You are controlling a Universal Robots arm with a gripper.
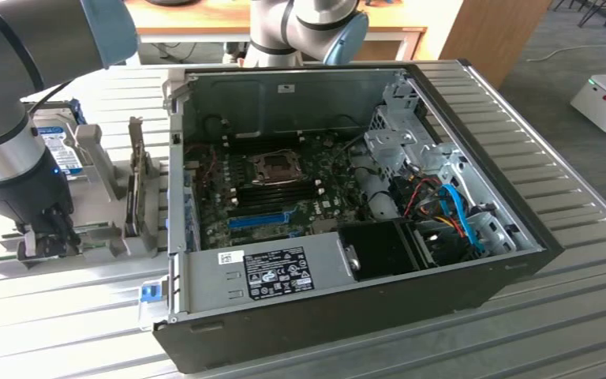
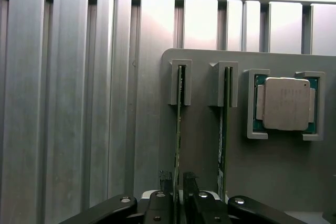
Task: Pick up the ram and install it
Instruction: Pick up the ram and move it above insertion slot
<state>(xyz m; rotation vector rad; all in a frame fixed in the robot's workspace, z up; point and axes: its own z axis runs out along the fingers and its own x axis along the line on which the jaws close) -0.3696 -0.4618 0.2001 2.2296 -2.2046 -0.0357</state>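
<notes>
Two rams stand on edge in slots of a grey holder (image 2: 199, 150). One ram (image 2: 178, 129), a thin green stick seen edge-on, runs straight down between my fingertips (image 2: 167, 178). The second ram (image 2: 222, 135) stands parallel beside it, apart from the fingers. My gripper (image 2: 178, 179) is closed narrowly around the first stick, one finger on each side. In the exterior view the gripper (image 1: 45, 237) is low over the holder (image 1: 103, 237) at that view's left, outside the open computer case (image 1: 334, 205). The motherboard (image 1: 271, 189) lies inside the case.
A processor chip (image 2: 286, 103) sits in its own bracket on the holder next to the second stick. A silver hard drive with a blue label (image 1: 59, 150) stands behind the gripper. A dark upright card (image 1: 135, 181) stands between holder and case wall. The ribbed metal table (image 1: 555, 316) surrounds everything.
</notes>
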